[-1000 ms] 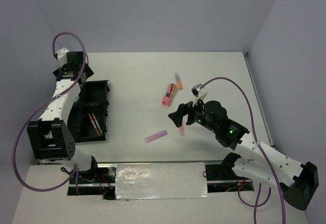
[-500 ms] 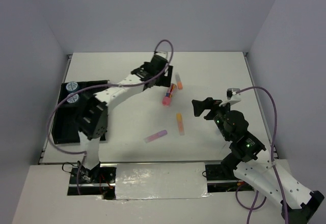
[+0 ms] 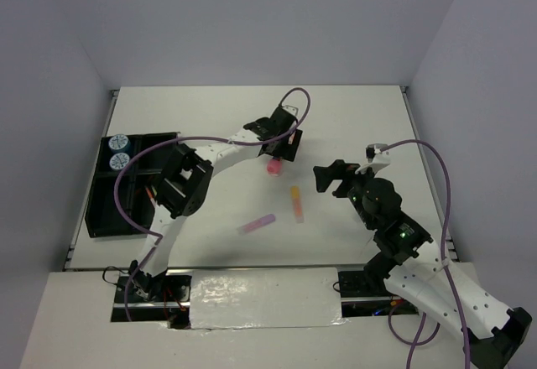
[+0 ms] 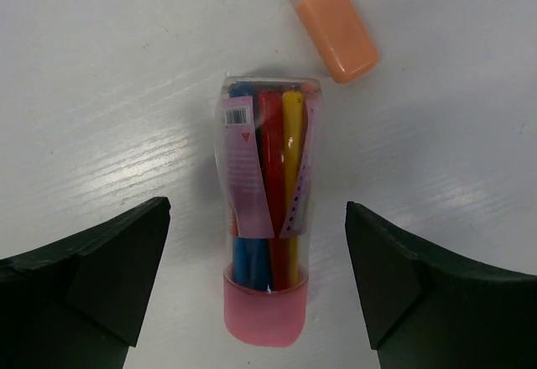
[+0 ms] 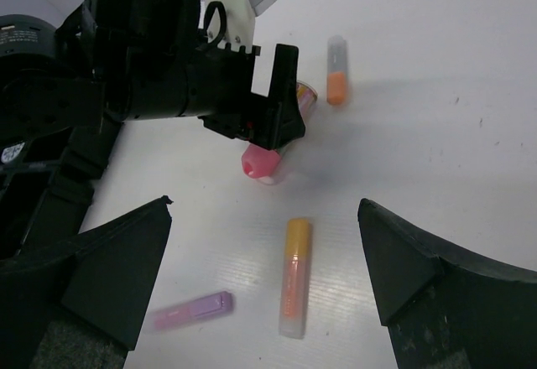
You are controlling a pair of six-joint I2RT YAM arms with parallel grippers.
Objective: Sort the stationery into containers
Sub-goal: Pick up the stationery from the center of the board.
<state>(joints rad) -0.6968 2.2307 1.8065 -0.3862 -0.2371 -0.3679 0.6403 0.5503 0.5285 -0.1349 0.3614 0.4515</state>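
Directly above a clear plastic tube of coloured pens with a pink cap [image 4: 264,226], the left hand [image 4: 256,218] hangs with its jaws spread as wide as they go, one black finger [image 4: 84,277] on either side of the tube and neither touching it. It holds nothing. The tube lies flat on the white counter [image 3: 352,117], around the middle, pink cap toward the near side. Just beyond the tube's far end lies a short orange stick with a pale grey cap [image 4: 331,21], close to it but apart.

Off to the right, the right hand [image 3: 327,176] is also fully open and empty, above the counter. Near and left of it lies a short orange-and-yellow stick [image 3: 295,204], and further left a short lilac stick [image 3: 257,224], both untouched. Well apart, at the left edge of the counter, sits the black plastic organiser tray [image 3: 105,218], with two round blue-white patterned rolls [image 3: 118,143] in its far-left corner.
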